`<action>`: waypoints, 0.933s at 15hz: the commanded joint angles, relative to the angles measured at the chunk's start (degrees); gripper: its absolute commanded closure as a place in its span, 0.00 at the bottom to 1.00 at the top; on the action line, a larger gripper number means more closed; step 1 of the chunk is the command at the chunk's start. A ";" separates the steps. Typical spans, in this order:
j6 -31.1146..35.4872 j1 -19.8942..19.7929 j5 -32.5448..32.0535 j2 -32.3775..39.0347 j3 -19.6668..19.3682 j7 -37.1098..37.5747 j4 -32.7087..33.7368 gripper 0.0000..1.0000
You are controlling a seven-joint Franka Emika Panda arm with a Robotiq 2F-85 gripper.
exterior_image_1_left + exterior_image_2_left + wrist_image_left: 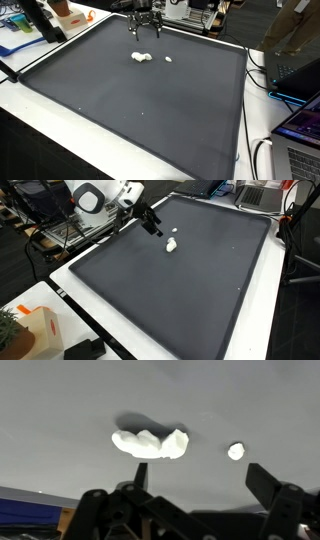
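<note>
A crumpled white lump (151, 443) lies on the dark grey mat (140, 110), with a small white ball (236, 451) to its right in the wrist view. Both exterior views show the pair: lump (141, 57) (171, 246) and ball (168, 59) (176, 232). My gripper (200, 478) hangs above the mat near its far edge, just short of the two white things, open with nothing between its fingers. It shows as a black claw (146, 28) (152, 224) in both exterior views.
A dark raised border (245, 90) frames the mat. Laptops (298, 75) and cables sit beyond one side. An orange-and-white box (42, 330) stands off a corner of the mat. Blue objects (20, 22) lie on the table beyond the left edge.
</note>
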 commanded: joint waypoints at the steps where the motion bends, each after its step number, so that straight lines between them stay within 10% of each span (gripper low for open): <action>1: 1.41 -2.73 -8.19 10.73 -3.50 -3.80 3.21 0.00; 14: 4.28 -1.50 -1.26 6.80 -2.32 -3.34 2.89 0.00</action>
